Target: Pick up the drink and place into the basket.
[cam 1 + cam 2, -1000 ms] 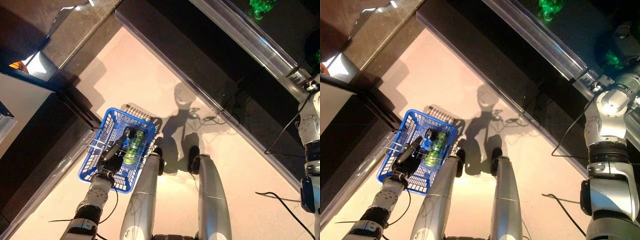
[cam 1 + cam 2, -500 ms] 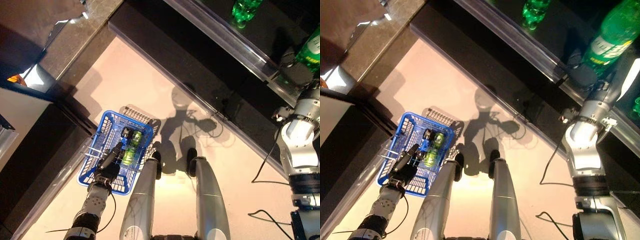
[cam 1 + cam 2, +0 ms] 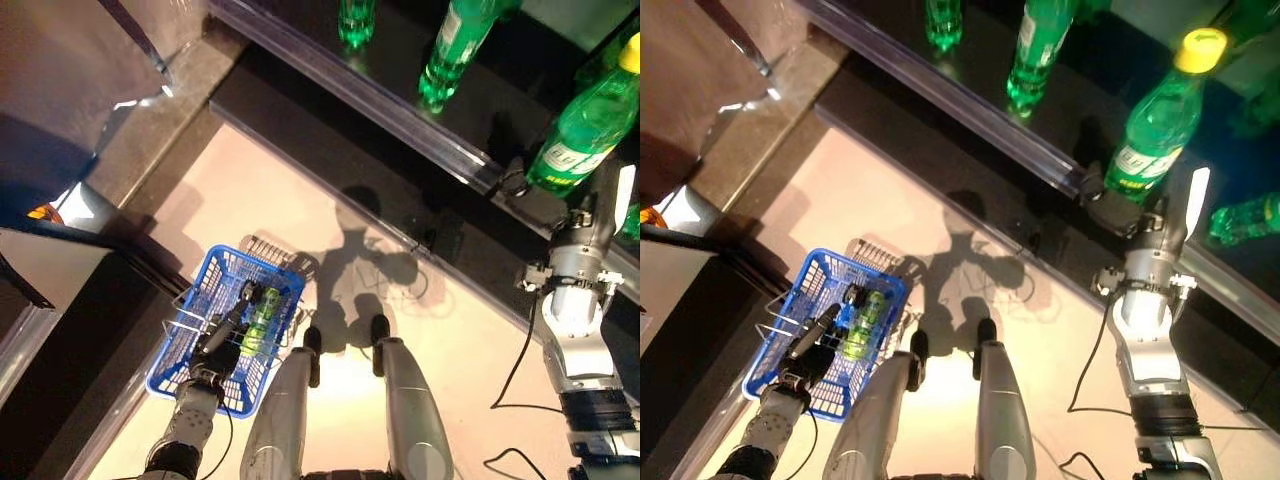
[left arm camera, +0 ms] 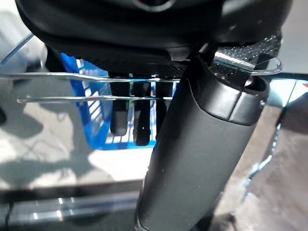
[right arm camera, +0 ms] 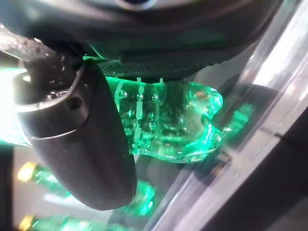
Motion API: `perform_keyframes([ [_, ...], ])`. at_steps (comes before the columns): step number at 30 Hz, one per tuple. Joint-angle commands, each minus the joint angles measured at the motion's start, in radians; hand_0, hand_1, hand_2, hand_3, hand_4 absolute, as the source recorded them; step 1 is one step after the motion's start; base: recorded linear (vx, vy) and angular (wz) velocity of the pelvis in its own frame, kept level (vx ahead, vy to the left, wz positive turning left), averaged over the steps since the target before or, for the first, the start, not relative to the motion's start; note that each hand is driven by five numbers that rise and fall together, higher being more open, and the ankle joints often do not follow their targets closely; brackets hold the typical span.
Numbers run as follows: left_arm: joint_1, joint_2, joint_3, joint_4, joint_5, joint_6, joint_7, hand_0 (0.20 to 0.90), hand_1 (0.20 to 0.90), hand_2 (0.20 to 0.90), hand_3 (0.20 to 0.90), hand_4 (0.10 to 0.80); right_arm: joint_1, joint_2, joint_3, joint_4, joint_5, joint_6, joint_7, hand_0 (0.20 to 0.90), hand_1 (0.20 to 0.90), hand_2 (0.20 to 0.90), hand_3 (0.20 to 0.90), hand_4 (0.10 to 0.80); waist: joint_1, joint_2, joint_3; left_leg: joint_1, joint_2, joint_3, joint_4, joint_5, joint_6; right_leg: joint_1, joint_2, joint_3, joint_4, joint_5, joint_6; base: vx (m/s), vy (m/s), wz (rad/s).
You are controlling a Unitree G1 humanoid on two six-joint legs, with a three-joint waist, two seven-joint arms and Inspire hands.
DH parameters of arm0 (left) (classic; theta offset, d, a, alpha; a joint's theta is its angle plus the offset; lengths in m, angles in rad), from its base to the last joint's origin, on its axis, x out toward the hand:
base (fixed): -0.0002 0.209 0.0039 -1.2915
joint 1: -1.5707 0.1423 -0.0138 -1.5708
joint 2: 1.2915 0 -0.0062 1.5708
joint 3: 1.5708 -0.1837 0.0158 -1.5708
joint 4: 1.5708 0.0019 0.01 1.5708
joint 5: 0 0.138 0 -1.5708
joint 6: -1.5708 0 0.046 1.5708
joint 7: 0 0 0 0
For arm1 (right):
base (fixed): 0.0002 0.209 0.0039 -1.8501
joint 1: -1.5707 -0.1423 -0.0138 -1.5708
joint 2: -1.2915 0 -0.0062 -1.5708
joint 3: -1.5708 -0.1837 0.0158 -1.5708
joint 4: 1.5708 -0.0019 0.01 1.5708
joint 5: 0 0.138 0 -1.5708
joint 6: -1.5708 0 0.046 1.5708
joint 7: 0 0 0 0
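A green bottle (image 3: 1155, 130) with a yellow cap is at the front edge of the dark shelf. My right hand (image 3: 1120, 205) is shut round its lower part. In the right wrist view the bottle's green base (image 5: 168, 120) sits between the thumb (image 5: 82, 144) and the palm. My left hand (image 3: 215, 345) hangs low at the left, shut on the wire handles (image 4: 96, 74) of the blue basket (image 3: 175, 370). A green drink (image 3: 262, 310) lies in the basket.
More green bottles (image 3: 450, 50) stand on the dark shelf behind a clear rail (image 3: 400, 110), and one (image 3: 1240, 215) stands to the right of my hand. A dark counter (image 3: 60, 320) runs along the left beside the basket.
The camera has tilted up toward the shelf. My right arm has risen to the shelf edge and its hand now grips the green bottle. The basket hangs as before.
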Motion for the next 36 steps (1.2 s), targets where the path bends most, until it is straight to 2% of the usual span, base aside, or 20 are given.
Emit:
perform_keyframes([
  [1, 0.076, 0.045, 0.056, -0.209, 0.058, -0.1, -0.109, 0.3, 0.3, 0.3, 0.2, 0.1, -0.023, -0.027, -0.119, -0.23, 0.046, -0.164, 0.071, 0.3, 0.3, 0.3, 0.2, 0.1, 0.013, -0.039, -0.22, 0.079, -0.068, -0.003, -0.094, 0.036, 0.045, 0.123, 0.073, -0.014, -0.275, 0.152, -0.012, 0.065, 0.012, 0.02],
  [7, 0.071, 0.041, 0.061, -0.238, 0.163, -0.08, -0.075, 0.3, 0.3, 0.3, 0.2, 0.1, 0.079, 0.029, -0.055, -0.222, 0.144, -0.13, 0.164, 0.3, 0.3, 0.3, 0.2, 0.1, 0.038, -0.041, -0.347, 0.259, -0.049, -0.011, -0.279, 0.076, 0.021, 0.327, 0.061, -0.06, -0.446, 0.169, 0.007, 0.053, 0.013, 0.16],
  [8, 0.072, 0.041, 0.06, -0.24, 0.167, -0.08, -0.076, 0.3, 0.3, 0.3, 0.2, 0.1, 0.081, 0.03, -0.054, -0.222, 0.143, -0.128, 0.166, 0.3, 0.3, 0.3, 0.2, 0.1, 0.038, -0.041, -0.348, 0.267, -0.048, -0.012, -0.287, 0.078, 0.02, 0.335, 0.061, -0.061, -0.453, 0.171, 0.007, 0.029, 0.023, 0.16],
  [13, 0.027, 0.028, 0.015, -0.261, 0.236, -0.056, -0.094, 0.3, 0.3, 0.3, 0.2, 0.1, 0.087, 0.102, 0.046, -0.138, 0.172, -0.066, 0.225, 0.3, 0.3, 0.3, 0.2, 0.1, 0.054, -0.032, -0.431, 0.372, -0.022, 0.004, -0.409, 0.107, 0.006, 0.44, 0.059, -0.094, -0.551, 0.193, 0.015, -0.04, 0.022, 0.2],
  [18, -0.014, 0.018, -0.025, -0.274, 0.26, -0.044, -0.113, 0.3, 0.3, 0.3, 0.2, 0.1, 0.096, 0.154, 0.115, -0.061, 0.181, -0.035, 0.268, 0.3, 0.3, 0.3, 0.2, 0.1, 0.055, -0.02, -0.47, 0.428, -0.003, 0.019, -0.493, 0.136, -0.007, 0.49, 0.061, -0.12, -0.596, 0.199, 0.017, -0.083, 0.04, 0.18],
  [22, -0.025, 0.008, -0.043, -0.297, 0.259, -0.043, -0.123, 0.3, 0.3, 0.3, 0.2, 0.1, 0.115, 0.193, 0.162, -0.029, 0.183, 0.001, 0.307, 0.3, 0.3, 0.3, 0.2, 0.1, 0.054, -0.014, -0.492, 0.447, -0.001, 0.028, -0.507, 0.138, -0.008, 0.506, 0.055, -0.125, -0.603, 0.194, 0.019, -0.053, 0.05, 0.09],
  [30, -0.04, 0.025, -0.054, -0.357, 0.255, -0.017, -0.173, 0.3, 0.3, 0.3, 0.2, 0.1, 0.136, 0.21, 0.247, -0.002, 0.156, 0.048, 0.383, 0.3, 0.3, 0.3, 0.2, 0.1, 0.052, -0.005, -0.514, 0.459, -0.003, 0.034, -0.512, 0.135, -0.008, 0.52, 0.045, -0.129, -0.608, 0.187, 0.021, -0.012, 0.036, 0.03],
  [36, -0.046, 0.048, -0.086, -0.461, 0.258, 0.036, -0.224, 0.3, 0.3, 0.3, 0.2, 0.1, 0.143, 0.197, 0.331, 0.013, 0.11, 0.096, 0.45, 0.3, 0.3, 0.3, 0.2, 0.1, 0.065, -0.001, -0.517, 0.459, -0.008, 0.034, -0.509, 0.132, -0.008, 0.521, 0.032, -0.148, -0.608, 0.182, 0.027, 0.0, 0.005, 0.0],
])
